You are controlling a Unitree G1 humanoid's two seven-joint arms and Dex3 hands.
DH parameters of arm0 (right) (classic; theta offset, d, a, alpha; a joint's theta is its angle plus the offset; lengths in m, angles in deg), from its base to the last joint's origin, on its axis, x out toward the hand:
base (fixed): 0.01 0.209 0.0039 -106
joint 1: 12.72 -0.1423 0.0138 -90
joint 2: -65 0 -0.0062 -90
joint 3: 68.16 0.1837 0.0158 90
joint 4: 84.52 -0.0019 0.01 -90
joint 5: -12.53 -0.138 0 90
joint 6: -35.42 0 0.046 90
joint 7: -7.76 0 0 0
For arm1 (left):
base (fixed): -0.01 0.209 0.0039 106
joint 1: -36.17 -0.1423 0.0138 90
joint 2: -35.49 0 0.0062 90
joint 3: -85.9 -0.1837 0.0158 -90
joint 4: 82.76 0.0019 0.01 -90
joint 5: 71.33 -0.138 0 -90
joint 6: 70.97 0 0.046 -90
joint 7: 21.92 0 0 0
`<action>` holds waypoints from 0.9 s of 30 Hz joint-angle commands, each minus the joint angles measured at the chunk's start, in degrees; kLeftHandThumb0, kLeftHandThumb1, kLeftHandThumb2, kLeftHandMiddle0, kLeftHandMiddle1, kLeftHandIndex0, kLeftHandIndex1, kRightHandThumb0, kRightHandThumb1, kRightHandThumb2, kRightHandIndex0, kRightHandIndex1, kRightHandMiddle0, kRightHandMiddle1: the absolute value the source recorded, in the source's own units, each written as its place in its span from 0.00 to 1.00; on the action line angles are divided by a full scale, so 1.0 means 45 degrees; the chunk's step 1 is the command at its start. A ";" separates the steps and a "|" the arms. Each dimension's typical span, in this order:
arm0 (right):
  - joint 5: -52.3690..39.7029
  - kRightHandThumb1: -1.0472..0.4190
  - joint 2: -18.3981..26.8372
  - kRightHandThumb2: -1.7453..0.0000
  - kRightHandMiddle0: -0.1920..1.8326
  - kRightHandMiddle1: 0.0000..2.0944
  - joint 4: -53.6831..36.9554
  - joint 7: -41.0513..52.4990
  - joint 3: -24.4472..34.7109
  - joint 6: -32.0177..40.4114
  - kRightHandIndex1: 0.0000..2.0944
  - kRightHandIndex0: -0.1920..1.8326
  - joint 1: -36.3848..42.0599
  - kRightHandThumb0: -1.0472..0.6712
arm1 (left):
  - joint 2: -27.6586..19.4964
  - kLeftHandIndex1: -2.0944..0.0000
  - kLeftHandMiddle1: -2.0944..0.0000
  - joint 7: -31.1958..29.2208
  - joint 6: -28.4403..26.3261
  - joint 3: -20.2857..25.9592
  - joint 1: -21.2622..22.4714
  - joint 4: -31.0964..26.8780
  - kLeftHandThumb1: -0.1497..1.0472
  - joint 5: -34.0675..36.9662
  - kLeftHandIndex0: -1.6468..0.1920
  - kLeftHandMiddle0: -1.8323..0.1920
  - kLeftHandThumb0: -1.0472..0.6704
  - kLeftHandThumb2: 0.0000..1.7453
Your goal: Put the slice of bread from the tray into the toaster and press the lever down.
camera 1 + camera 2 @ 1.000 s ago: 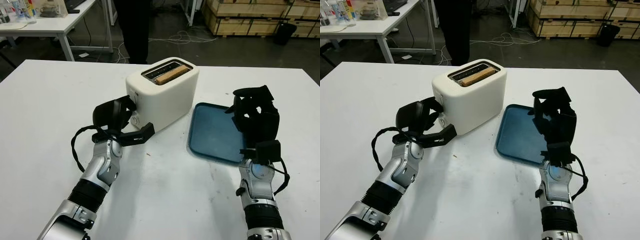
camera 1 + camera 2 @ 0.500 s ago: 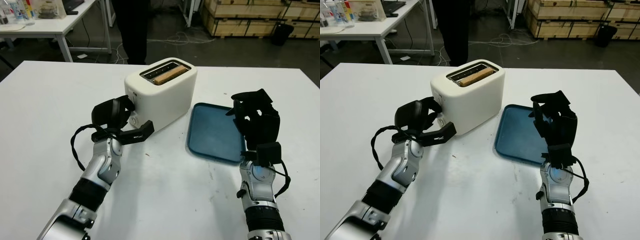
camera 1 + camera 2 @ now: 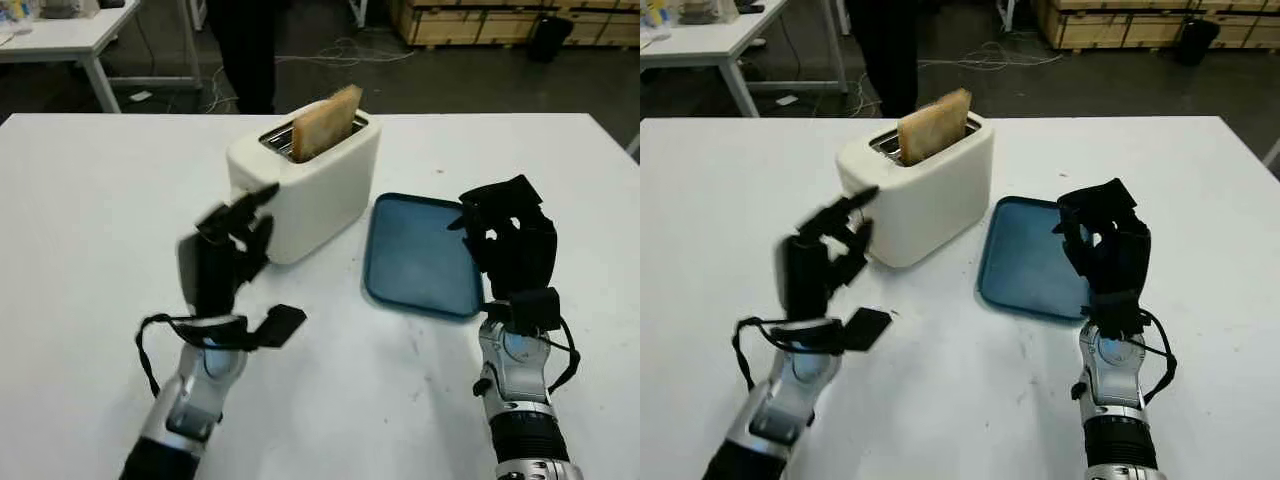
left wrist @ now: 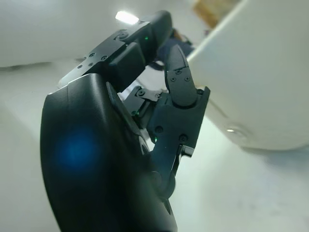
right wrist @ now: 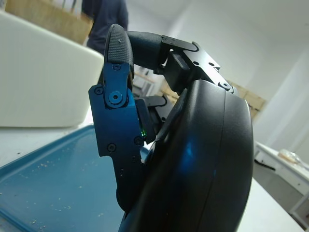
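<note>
Lever unpressed, golden-brown bread slice [image 3: 325,122] raised
Left hand [image 3: 232,250], curled and empty, was just beside the cream plastic toaster's [image 3: 318,180] near end; right hand [image 3: 510,240], likewise curled, hovered over the blue tray [image 3: 415,255].

Right hand [image 5: 145,125]: black shell upright, fingers [image 5: 116,63] curled over its front, holding nothing, positioned above the blue tray [image 5: 43,188]. Tray surface carries scattered crumbs. White toaster [image 5: 43,82] stands just left of the tray; a person in a dark top [image 5: 104,19] stands behind it.
</note>
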 commanded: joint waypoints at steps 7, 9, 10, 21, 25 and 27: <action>0.0125 0.09 0.0012 0.83 0.37 0.58 -0.0239 -0.0027 -0.0122 -0.0144 0.83 0.41 0.0022 0.28 | 0.0064 0.96 0.17 0.0361 0.0523 0.0512 0.0148 -0.0312 0.71 -0.0457 0.31 0.46 0.47 0.48; 0.0421 0.09 0.0100 0.82 0.43 0.38 -0.0021 -0.0163 -0.0118 -0.0405 0.83 0.41 -0.0029 0.28 | 0.0033 0.96 0.17 0.0142 0.0314 0.0611 0.0054 -0.0837 0.71 -0.0589 0.31 0.47 0.47 0.48; 0.0470 0.09 0.0128 0.81 0.47 0.30 0.0047 -0.0167 -0.0116 -0.0476 0.83 0.41 -0.0047 0.28 | -0.0071 0.96 0.17 -0.0149 0.0096 0.0706 -0.0015 -0.1201 0.71 -0.0695 0.31 0.47 0.47 0.48; 0.0286 0.09 0.0068 0.82 0.41 0.50 -0.0176 -0.0061 -0.0150 -0.0246 0.83 0.41 -0.0052 0.29 | -0.3377 0.97 0.26 -0.9220 -0.4932 0.2487 0.0647 -0.5364 0.89 -0.0952 0.24 0.47 0.43 0.07; 0.0419 0.09 0.0092 0.81 0.41 0.55 -0.0035 -0.0131 -0.0171 -0.0419 0.83 0.41 -0.0111 0.29 | -0.4548 0.96 0.29 -1.0698 -0.4836 0.2788 0.1820 -0.4745 0.89 -0.0380 0.18 0.43 0.43 0.03; 0.0446 0.09 0.0096 0.81 0.41 0.59 -0.0035 -0.0147 -0.0175 -0.0438 0.83 0.41 -0.0107 0.29 | -0.4869 0.96 0.30 -1.1083 -0.4828 0.2699 0.2364 -0.4295 0.88 -0.0271 0.16 0.42 0.44 0.02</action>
